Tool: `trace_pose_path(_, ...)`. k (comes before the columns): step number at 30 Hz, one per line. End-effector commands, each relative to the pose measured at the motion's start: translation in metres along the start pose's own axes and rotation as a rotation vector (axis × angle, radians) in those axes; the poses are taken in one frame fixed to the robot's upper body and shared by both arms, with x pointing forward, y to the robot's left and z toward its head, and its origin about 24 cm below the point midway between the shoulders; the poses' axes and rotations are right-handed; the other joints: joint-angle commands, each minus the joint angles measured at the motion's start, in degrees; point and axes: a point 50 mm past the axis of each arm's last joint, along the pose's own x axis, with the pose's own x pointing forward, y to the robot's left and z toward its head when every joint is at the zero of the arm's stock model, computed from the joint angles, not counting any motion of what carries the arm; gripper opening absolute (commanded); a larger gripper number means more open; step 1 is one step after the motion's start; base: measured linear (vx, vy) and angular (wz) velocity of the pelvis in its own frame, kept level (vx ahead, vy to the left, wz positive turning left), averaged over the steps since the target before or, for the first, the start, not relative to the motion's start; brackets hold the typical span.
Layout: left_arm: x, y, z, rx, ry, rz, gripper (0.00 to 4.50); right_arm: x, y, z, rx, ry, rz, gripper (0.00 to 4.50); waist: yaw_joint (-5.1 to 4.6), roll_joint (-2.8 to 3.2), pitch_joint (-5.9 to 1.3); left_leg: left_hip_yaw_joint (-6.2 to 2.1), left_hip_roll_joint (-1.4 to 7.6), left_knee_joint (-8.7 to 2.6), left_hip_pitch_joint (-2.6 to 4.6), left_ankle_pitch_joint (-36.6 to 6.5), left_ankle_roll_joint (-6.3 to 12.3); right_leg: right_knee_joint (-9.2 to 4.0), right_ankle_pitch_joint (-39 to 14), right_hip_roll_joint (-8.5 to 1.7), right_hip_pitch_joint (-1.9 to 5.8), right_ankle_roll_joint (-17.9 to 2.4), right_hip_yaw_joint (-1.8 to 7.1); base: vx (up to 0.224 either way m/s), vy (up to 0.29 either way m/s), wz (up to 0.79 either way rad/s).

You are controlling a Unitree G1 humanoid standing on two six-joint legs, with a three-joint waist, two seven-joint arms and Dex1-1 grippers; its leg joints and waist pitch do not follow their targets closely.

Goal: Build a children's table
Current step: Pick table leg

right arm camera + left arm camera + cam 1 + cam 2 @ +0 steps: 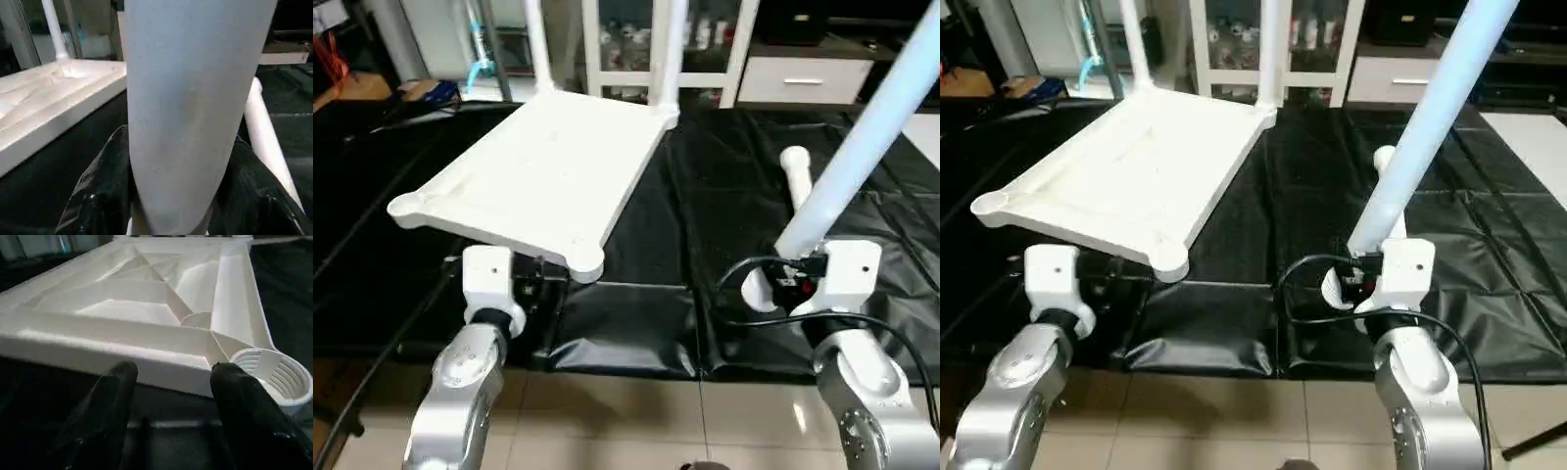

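left gripper (168,382): parted, just short of tabletop (543,166) near edge | right gripper (178,181): gripping upright leg (862,137); spare leg (795,176) just beyond

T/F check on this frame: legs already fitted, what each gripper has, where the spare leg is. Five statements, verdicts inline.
1. Two legs already stand in the tabletop's far corner sockets. True.
2. The right gripper is empty. False: it is shut on a leg that slants up and away from it.
3. The left gripper grips the tabletop's near edge. False: its fingers stand open just short of that edge, touching nothing.
4. Another leg lies on the black mat, beyond the right gripper. True.
5. The near corner socket by the left gripper has a leg in it. False: it is empty, its ribbed inside showing.
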Motion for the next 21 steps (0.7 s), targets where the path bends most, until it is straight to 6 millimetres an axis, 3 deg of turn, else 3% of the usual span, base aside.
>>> trace_pose_path(1, 0.005, -0.002, 0.01, -0.012, -0.038, -0.025, 2.77, 0.005, -0.004, 0.014, 0.008, -0.08, -0.016, 1.83, -0.08, 0.14, -2.91, -0.27, -0.28, -5.52, 1.39, -27.89, -0.87, -4.97, -24.82, -0.08, 1.18, -3.55, -0.3, 0.0, 0.0, 0.0)
trace_pose_path(2, 0.006, -0.002, 0.012, -0.018, -0.045, -0.025, 2.77, 0.006, -0.004, 0.017, 0.013, -0.087, -0.02, 1.83, 0.04, 0.69, -2.92, -0.39, -0.31, -5.59, 1.35, -27.56, -0.83, -4.82, -24.24, -0.17, 1.34, -3.99, -0.31, 0.0, 0.0, 0.0)
trace_pose_path(4, 0.016, 0.002, 0.019, 0.073, -0.104, 0.002, 2.77, 0.014, -0.005, 0.026, 0.097, -0.153, -0.042, 1.83, -0.02, 0.02, -2.96, -0.36, -0.62, -5.48, 0.83, -26.12, 0.4, -4.8, -23.7, -0.24, 1.54, -4.49, -0.3, 0.0, 0.0, 0.0)
trace_pose_path(6, 0.022, 0.004, 0.03, 0.083, -0.15, -0.001, 2.77, 0.02, -0.007, 0.036, 0.089, -0.192, -0.072, 1.83, 0.03, 0.77, -3.1, -0.5, -0.65, -5.44, 1.15, -25.78, 0.33, -4.69, -24.38, -0.41, 1.43, -4.4, -0.28, 0.0, 0.0, 0.0)
trace_pose_path(7, 0.024, 0.005, 0.037, 0.033, -0.168, -0.018, 2.77, 0.024, -0.005, 0.041, 0.104, -0.208, -0.063, 1.83, 0.2, 1.05, -3.38, -0.58, -0.49, -5.47, 1.09, -23.53, -0.09, -4.24, -21.07, -0.43, 1.86, -5.17, -0.23, 0.0, 0.0, 0.0)
trace_pose_path(8, 0.025, 0.005, 0.04, 0.032, -0.177, -0.026, 2.77, 0.025, -0.005, 0.043, 0.102, -0.213, -0.059, 1.83, 0.12, 0.83, -3.29, -0.4, -0.47, -5.41, 1.11, -23.23, -0.11, -4.31, -20.1, -0.35, 1.65, -5.57, -0.16, 0.0, 0.0, 0.0)
trace_pose_path(9, 0.029, 0.004, 0.056, 0.03, -0.231, -0.068, 2.77, 0.032, 0.0, 0.053, 0.093, -0.237, -0.028, 1.83, 0.07, 0.14, -3.53, -0.22, -0.52, -5.2, 1.24, -22.81, 0.01, -4.23, -19.0, -0.19, 1.69, -6.27, -0.17, 0.0, 0.0, 0.0)
trace_pose_path(10, 0.031, 0.002, 0.064, 0.033, -0.248, -0.111, 2.77, 0.036, 0.002, 0.058, 0.086, -0.242, -0.001, 1.83, 0.36, -0.14, -3.71, -0.16, -0.63, -5.16, 1.15, -21.5, 0.56, -3.82, -19.37, -0.35, 1.96, -6.68, -0.16, 0.0, 0.0, 0.0)
trace_pose_path(11, 0.032, 0.001, 0.068, 0.021, -0.249, -0.126, 2.77, 0.037, 0.005, 0.061, 0.058, -0.246, 0.035, 1.83, 0.38, -0.58, -3.67, -0.01, -0.55, -5.08, 1.18, -21.12, 0.84, -3.99, -19.83, -0.34, 1.76, -6.68, -0.14, 0.0, 0.0, 0.0)
trace_pose_path(14, 0.032, 0.002, 0.082, 0.038, -0.257, -0.098, 2.77, 0.031, 0.003, 0.053, 0.059, -0.202, 0.051, 1.83, 0.72, 0.37, -3.65, 0.12, -0.25, -4.93, 1.07, -18.39, 0.93, -3.63, -16.57, -0.5, 1.92, -7.36, -0.01, 0.0, 0.0, 0.0)
trace_pose_path(15, 0.032, 0.002, 0.087, 0.007, -0.264, -0.079, 2.77, 0.029, 0.002, 0.047, 0.078, -0.177, 0.039, 1.83, 0.63, -0.67, -3.85, 0.37, -0.28, -4.69, 0.97, -17.01, 1.23, -3.63, -14.97, -0.4, 2.0, -7.79, 0.05, 0.0, 0.0, 0.0)
trace_pose_path(16, 0.032, 0.002, 0.09, -0.005, -0.276, -0.078, 2.77, 0.029, 0.003, 0.042, 0.076, -0.148, 0.052, 1.83, 0.69, -1.34, -4.03, 0.43, -0.31, -4.58, 0.85, -15.77, 1.53, -3.41, -14.11, -0.46, 2.27, -8.22, 0.1, 0.0, 0.0, 0.0)
trace_pose_path(18, 0.032, -0.004, 0.094, 0.033, -0.283, -0.103, 2.77, 0.028, 0.007, 0.036, 0.054, -0.114, 0.082, 1.83, 1.1, -1.01, -4.12, 0.35, -0.3, -4.53, 0.58, -12.49, 2.27, -3.0, -12.06, -0.57, 2.57, -8.97, 0.08, 0.0, 0.0, 0.0)
trace_pose_path(20, 0.033, -0.011, 0.093, 0.032, -0.305, -0.135, 2.77, 0.031, 0.008, 0.036, 0.059, -0.098, 0.08, 1.83, 1.02, -2.03, -4.27, 0.55, -0.32, -4.26, 0.42, -9.98, 3.58, -2.89, -10.6, -0.47, 2.69, -9.23, 0.07, 0.0, 0.0, 0.0)
trace_pose_path(21, 0.033, -0.013, 0.092, 0.032, -0.305, -0.148, 2.77, 0.032, 0.007, 0.036, 0.049, -0.096, 0.079, 1.83, 1.19, -2.15, -4.21, 0.58, -0.24, -4.25, 0.55, -9.63, 3.93, -2.87, -10.92, -0.54, 2.57, -9.45, 0.1, 0.0, 0.0, 0.0)
